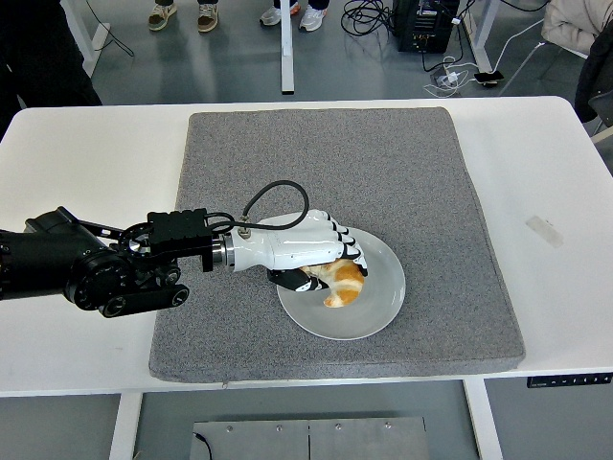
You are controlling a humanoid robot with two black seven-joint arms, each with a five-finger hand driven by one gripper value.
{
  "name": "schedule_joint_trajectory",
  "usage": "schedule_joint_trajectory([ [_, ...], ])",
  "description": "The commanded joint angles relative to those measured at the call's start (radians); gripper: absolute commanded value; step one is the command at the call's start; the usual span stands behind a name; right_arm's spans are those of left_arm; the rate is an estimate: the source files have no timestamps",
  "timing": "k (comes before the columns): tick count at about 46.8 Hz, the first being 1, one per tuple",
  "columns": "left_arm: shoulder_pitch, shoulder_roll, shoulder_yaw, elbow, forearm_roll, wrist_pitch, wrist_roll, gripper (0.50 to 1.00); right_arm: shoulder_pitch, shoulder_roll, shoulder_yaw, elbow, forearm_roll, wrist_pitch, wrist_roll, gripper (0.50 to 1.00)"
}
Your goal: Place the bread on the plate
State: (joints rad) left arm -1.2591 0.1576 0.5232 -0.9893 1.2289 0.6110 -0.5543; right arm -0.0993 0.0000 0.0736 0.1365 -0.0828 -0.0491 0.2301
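The left hand (pixel 305 251) reaches in from the left, low over the plate (pixel 378 302), its fingers (pixel 347 251) curled around the bread (pixel 339 283). The bread (golden-orange with pale patches) sits over the plate's middle on the grey mat (pixel 431 182).

Left hand (pixel 305 247) covering upper part of bread (pixel 340 284) and plate's (pixel 378 309) far-left rim; whether bread is touching plate is unclear. Left arm running off left edge. People's shoes (pixel 182 13) cut at top.
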Motion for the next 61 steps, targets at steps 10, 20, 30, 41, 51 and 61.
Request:
schedule_joint_trajectory([
  [10, 0.010, -0.010, 0.005, 0.017, 0.000, 0.000, -0.001, 0.500, 0.000, 0.000, 0.000, 0.000, 0.000, 0.000, 0.000, 1.000],
  [20, 0.026, -0.021, 0.006, 0.058, 0.000, 0.000, -0.001, 0.500, 0.000, 0.000, 0.000, 0.000, 0.000, 0.000, 0.000, 1.000],
  [30, 0.033, -0.029, 0.006, 0.080, 0.000, 0.000, -0.001, 0.500, 0.000, 0.000, 0.000, 0.000, 0.000, 0.000, 0.000, 1.000],
  [41, 0.041, -0.036, 0.006, 0.081, -0.002, 0.000, -0.003, 0.500, 0.000, 0.000, 0.000, 0.000, 0.000, -0.001, 0.000, 1.000],
  [51, 0.046, -0.038, 0.006, 0.081, -0.003, 0.000, -0.001, 0.500, 0.000, 0.000, 0.000, 0.000, 0.000, 0.000, 0.000, 1.000],
  [61, 0.047, -0.038, 0.006, 0.081, -0.005, 0.000, -0.003, 0.573, 0.000, 0.000, 0.000, 0.000, 0.000, 0.000, 0.000, 1.000],
])
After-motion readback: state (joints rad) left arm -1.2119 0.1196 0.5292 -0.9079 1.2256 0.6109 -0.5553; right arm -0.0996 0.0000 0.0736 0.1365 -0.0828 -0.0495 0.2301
